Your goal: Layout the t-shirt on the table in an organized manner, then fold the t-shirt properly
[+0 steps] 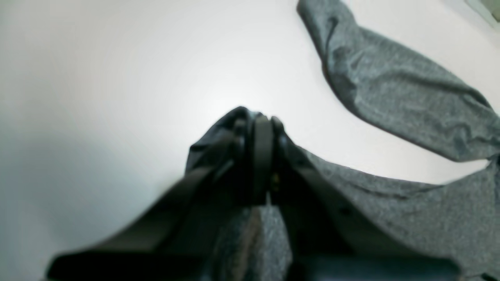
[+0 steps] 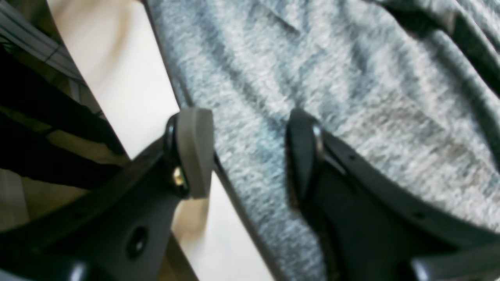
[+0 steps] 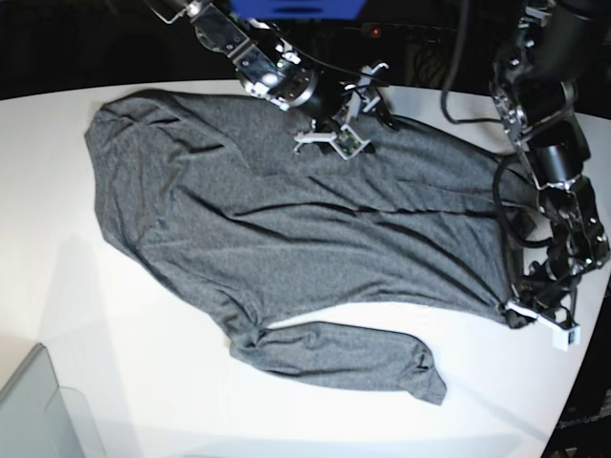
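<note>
Left fingers: pressed together, no gap between the pads, a bunched corner of grey cloth pinched in them.
Left gripper (image 1: 262,152): closed on the t-shirt (image 3: 286,229) at its lower corner, at the end of the garment toward the base view's right; raised, well above the white surface.
Left arm (image 3: 549,143): reaching down beside that same end of the shirt, cables looped along it.
Right fingers: held well apart, one pale grey pad (image 2: 194,150) over the shirt's edge, one black pad over the cloth; nothing between them but the fabric below.
Right gripper (image 2: 250,152): spread wide, holding nothing, poised over the shirt's far edge; contact with the cloth not discernible.
Right arm (image 3: 258,57): coming in from beyond the shirt's far edge.
T-shirt: spread over the middle of the table (image 3: 57,315), mostly flat with creases across the body.
Sleeve (image 3: 344,358): lying along the shirt's near edge, bent back alongside the body, cuff pointing toward the pinched corner.
Bin corner (image 3: 38,410): translucent grey, well apart from the shirt, beyond its near edge.
</note>
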Motion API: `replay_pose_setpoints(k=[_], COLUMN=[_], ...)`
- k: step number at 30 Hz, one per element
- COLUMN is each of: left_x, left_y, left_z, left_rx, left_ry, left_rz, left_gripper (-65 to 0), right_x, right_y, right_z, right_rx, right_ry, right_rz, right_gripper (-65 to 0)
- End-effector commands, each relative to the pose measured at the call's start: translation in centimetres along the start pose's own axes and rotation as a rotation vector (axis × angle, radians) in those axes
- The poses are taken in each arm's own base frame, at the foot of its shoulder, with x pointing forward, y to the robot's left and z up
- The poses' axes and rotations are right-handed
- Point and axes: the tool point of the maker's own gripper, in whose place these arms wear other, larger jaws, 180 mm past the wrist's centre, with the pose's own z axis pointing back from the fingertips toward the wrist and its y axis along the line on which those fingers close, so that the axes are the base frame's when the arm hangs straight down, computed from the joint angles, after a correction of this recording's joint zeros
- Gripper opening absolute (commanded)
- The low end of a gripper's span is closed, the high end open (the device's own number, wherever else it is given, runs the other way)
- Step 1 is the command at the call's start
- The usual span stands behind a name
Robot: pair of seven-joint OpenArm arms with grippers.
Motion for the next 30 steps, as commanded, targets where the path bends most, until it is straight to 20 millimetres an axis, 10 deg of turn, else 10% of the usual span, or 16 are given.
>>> replay_pose_setpoints(k=[1,30], left_x=[3.3,9.3], left_y=[0.1,-3.3], left_z=[0.5,-0.2], left_rx=[-0.004,-0.062], left_ry=[-0.084,-0.170], left_rz=[-0.013,-0.060], left_gripper=[-64.8,-64.4], right_x=[-1.1,-1.5], right_y=[-0.4,0.1], right_z=[0.2,0.4], right_rx=[-0.014,-0.006], right_ry=[0.051,0.057], right_rz=[0.004,-0.003], right_gripper=[-34.2,-34.2])
